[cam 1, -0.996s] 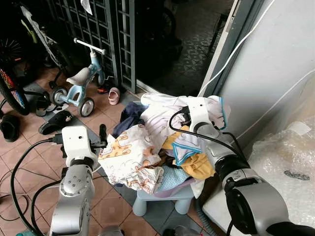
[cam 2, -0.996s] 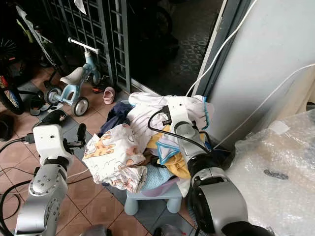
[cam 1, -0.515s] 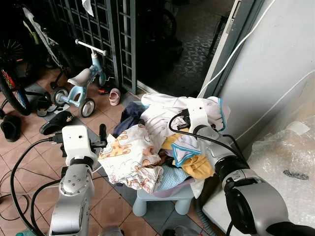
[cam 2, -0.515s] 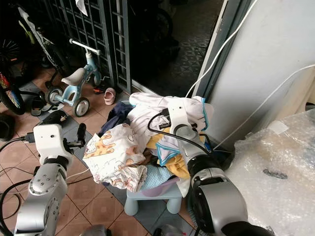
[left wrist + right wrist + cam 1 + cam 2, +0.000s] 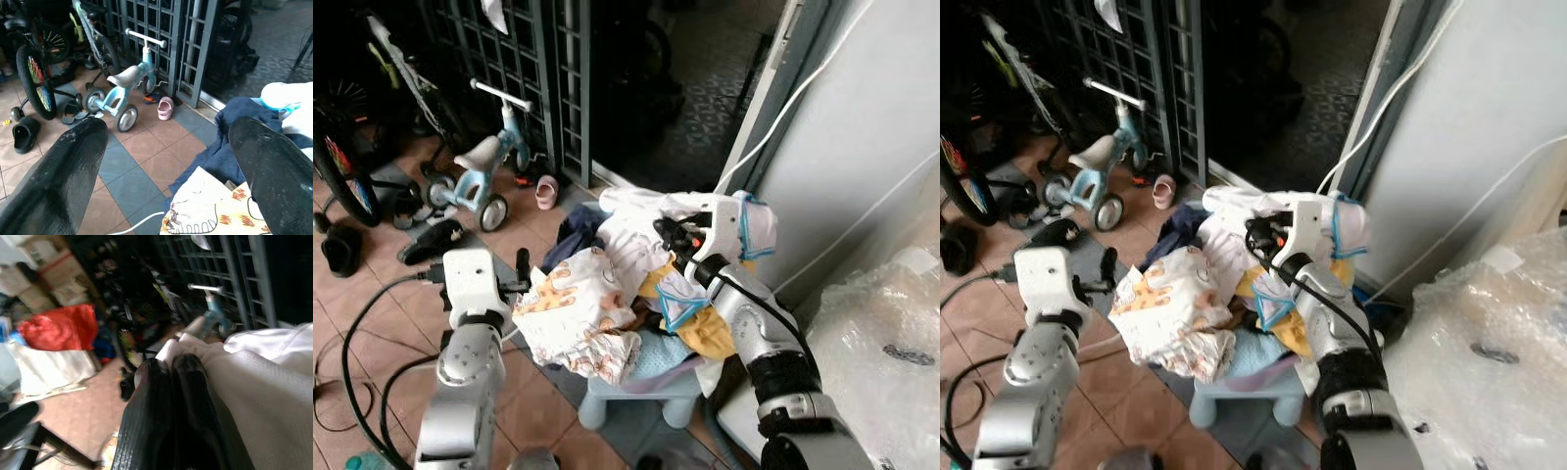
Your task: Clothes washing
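A heap of clothes point(image 5: 607, 304) lies piled on a small pale blue stool point(image 5: 641, 392). My right gripper point(image 5: 671, 233) is raised over the top of the heap, shut on a white garment with blue trim point(image 5: 636, 220). In the right wrist view the closed fingers point(image 5: 166, 382) pinch that white cloth point(image 5: 254, 362). My left gripper point(image 5: 521, 269) hovers at the heap's left side beside a cream cloth with an orange animal print point(image 5: 573, 308). It is open, its fingers point(image 5: 73, 161) wide apart with nothing between them.
A blue child's tricycle point(image 5: 489, 157), a pink shoe point(image 5: 545, 192), black slippers point(image 5: 429, 240) and a bicycle point(image 5: 342, 176) stand on the tiled floor to the left. A metal grille gate point(image 5: 538, 59) is behind. A white wall point(image 5: 871, 127) and bubble wrap point(image 5: 891, 333) close off the right.
My right gripper has risen and swung left, pulling the white garment up off the heap. The left gripper has held its place. The camera shifted slightly.
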`<state>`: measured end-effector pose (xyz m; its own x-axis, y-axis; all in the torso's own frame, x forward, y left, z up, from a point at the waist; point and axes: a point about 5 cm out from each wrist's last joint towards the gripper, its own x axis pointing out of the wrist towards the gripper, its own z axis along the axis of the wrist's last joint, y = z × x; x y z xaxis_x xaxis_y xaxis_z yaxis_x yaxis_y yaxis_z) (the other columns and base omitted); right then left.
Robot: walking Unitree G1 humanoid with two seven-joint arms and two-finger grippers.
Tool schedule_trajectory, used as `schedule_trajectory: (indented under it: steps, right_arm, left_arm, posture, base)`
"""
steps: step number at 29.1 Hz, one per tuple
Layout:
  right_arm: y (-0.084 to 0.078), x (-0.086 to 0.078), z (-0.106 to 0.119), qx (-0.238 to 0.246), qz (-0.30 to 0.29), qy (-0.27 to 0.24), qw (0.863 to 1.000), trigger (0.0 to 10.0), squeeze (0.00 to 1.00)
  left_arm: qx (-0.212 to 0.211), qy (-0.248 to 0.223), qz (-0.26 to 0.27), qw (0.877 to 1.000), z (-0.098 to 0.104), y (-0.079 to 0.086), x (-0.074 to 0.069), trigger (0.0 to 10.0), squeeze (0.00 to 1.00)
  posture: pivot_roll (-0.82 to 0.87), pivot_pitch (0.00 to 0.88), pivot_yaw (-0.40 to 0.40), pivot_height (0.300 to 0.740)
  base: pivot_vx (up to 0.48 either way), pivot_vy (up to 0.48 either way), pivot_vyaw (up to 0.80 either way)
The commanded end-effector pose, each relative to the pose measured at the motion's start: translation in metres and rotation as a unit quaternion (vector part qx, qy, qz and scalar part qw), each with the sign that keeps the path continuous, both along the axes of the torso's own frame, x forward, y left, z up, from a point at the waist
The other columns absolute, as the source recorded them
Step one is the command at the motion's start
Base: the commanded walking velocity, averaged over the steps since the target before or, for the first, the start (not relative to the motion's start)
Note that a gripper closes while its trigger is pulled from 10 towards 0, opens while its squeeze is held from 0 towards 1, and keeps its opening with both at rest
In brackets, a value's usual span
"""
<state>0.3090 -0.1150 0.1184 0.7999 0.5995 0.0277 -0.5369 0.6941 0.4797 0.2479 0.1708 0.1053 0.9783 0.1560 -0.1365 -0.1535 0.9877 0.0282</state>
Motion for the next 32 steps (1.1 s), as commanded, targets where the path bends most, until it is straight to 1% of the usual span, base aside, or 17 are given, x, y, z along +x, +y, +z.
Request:
schedule_trajectory:
  steps: [1, 5, 9, 10, 11, 12, 13, 14, 15, 16, 17, 18, 25, 28, 30, 31, 32]
  right_arm:
    - [0.002, -0.017, 0.015, 0.031, 0.068, -0.025, 0.997, 0.0, 0.00]
    - [-0.003, -0.037, 0.009, 0.027, 0.108, -0.019, 0.994, 0.0, 0.00]
    - [-0.009, -0.040, -0.008, -0.113, 0.083, -0.034, 0.990, 0.0, 0.00]
    - [-0.015, -0.030, -0.015, -0.197, 0.021, -0.048, 0.979, 0.0, 0.00]
    - [-0.018, -0.026, -0.016, -0.221, -0.007, -0.047, 0.974, 0.0, 0.00]
    - [-0.020, -0.024, -0.016, -0.233, -0.023, -0.044, 0.971, 6.2, 0.00]
    - [-0.022, -0.020, -0.016, -0.243, -0.043, -0.044, 0.968, 8.4, 1.00]
    - [-0.022, -0.018, -0.014, -0.244, -0.053, -0.047, 0.967, 7.1, 1.00]
    - [-0.021, -0.016, -0.012, -0.244, -0.063, -0.049, 0.966, 6.5, 1.00]
    - [-0.021, -0.013, -0.011, -0.250, -0.074, -0.051, 0.964, 7.9, 1.00]
    - [-0.021, -0.013, -0.011, -0.250, -0.074, -0.051, 0.964, 7.9, 1.00]
    - [-0.021, -0.009, -0.012, -0.282, -0.095, -0.058, 0.953, 10.0, 1.00]
    - [-0.026, 0.000, -0.006, -0.298, -0.149, -0.088, 0.939, 10.0, 1.00]
    - [-0.041, 0.005, 0.003, -0.325, -0.207, -0.110, 0.916, 10.0, 1.00]
    - [-0.048, 0.006, 0.003, -0.329, -0.227, -0.107, 0.910, 10.0, 1.00]
    - [-0.058, 0.007, 0.003, -0.348, -0.253, -0.106, 0.896, 10.0, 1.00]
    - [-0.058, 0.007, 0.003, -0.348, -0.253, -0.106, 0.896, 10.0, 1.00]
  left_arm:
    - [0.000, 0.001, -0.004, 1.000, -0.001, -0.002, 0.002, 10.0, 0.00]
    - [-0.003, 0.000, -0.011, 1.000, -0.001, -0.005, 0.006, 10.0, 0.00]
    - [-0.004, 0.000, -0.015, 1.000, -0.001, -0.007, 0.008, 10.0, 0.00]
    - [-0.004, 0.000, -0.016, 1.000, -0.002, -0.007, 0.009, 10.0, 0.00]
    - [-0.004, 0.001, -0.016, 1.000, -0.002, -0.007, 0.009, 10.0, 0.00]
    - [-0.004, 0.001, -0.016, 1.000, -0.002, -0.007, 0.009, 10.0, 0.00]
    - [-0.004, 0.001, -0.016, 1.000, -0.002, -0.007, 0.009, 10.0, 0.00]
    - [-0.004, 0.001, -0.015, 1.000, -0.002, -0.007, 0.009, 10.0, 0.00]
    - [-0.004, 0.001, -0.014, 1.000, -0.002, -0.007, 0.009, 10.0, 0.00]
    - [-0.004, 0.001, -0.012, 1.000, -0.002, -0.006, 0.009, 10.0, 0.00]
    - [-0.004, 0.001, -0.012, 1.000, -0.002, -0.006, 0.009, 10.0, 0.00]
    - [-0.004, 0.003, -0.009, 1.000, -0.003, -0.006, 0.008, 10.0, 0.00]
    - [-0.006, 0.003, -0.006, 1.000, -0.004, -0.005, 0.008, 10.0, 0.00]
    - [-0.005, 0.002, -0.006, 1.000, -0.003, -0.005, 0.008, 10.0, 0.00]
    - [-0.005, 0.003, -0.006, 1.000, -0.004, -0.005, 0.007, 10.0, 0.00]
    - [-0.005, 0.003, -0.007, 1.000, -0.004, -0.005, 0.007, 10.0, 0.00]
    - [-0.005, 0.003, -0.007, 1.000, -0.004, -0.005, 0.007, 10.0, 0.00]
  posture:
    - [0.04, 0.000, -0.056, 0.740]
    - [0.02, 0.000, -0.049, 0.740]
    - [0.02, 0.000, -0.045, 0.740]
    - [0.02, 0.000, -0.046, 0.740]
    - [0.02, 0.000, -0.046, 0.740]
    - [0.02, 0.000, -0.046, 0.740]
    - [0.03, 0.000, -0.048, 0.740]
    - [0.03, 0.000, -0.050, 0.740]
    - [0.03, 0.000, -0.050, 0.740]
    - [0.04, 0.000, -0.052, 0.740]
    - [0.04, 0.000, -0.052, 0.740]
    - [0.04, 0.000, -0.056, 0.740]
    - [0.04, 0.000, -0.060, 0.740]
    - [0.04, 0.000, -0.060, 0.740]
    - [0.04, 0.000, -0.056, 0.740]
    - [0.04, 0.000, -0.054, 0.740]
    - [0.04, 0.000, -0.054, 0.740]
  base:
    - [0.000, 0.000, 0.00]
    - [0.000, 0.000, 0.00]
    - [0.000, 0.000, 0.00]
    - [0.000, 0.000, 0.00]
    - [0.000, 0.000, 0.00]
    - [0.000, 0.000, 0.00]
    - [0.000, 0.000, 0.00]
    - [0.000, 0.000, 0.00]
    - [0.000, 0.000, 0.00]
    - [0.000, 0.000, 0.00]
    - [0.000, 0.000, 0.00]
    - [0.000, 0.000, 0.00]
    - [0.000, 0.000, 0.00]
    - [0.000, 0.000, 0.00]
    - [0.000, 0.000, 0.00]
    - [0.000, 0.000, 0.00]
    - [0.000, 0.000, 0.00]
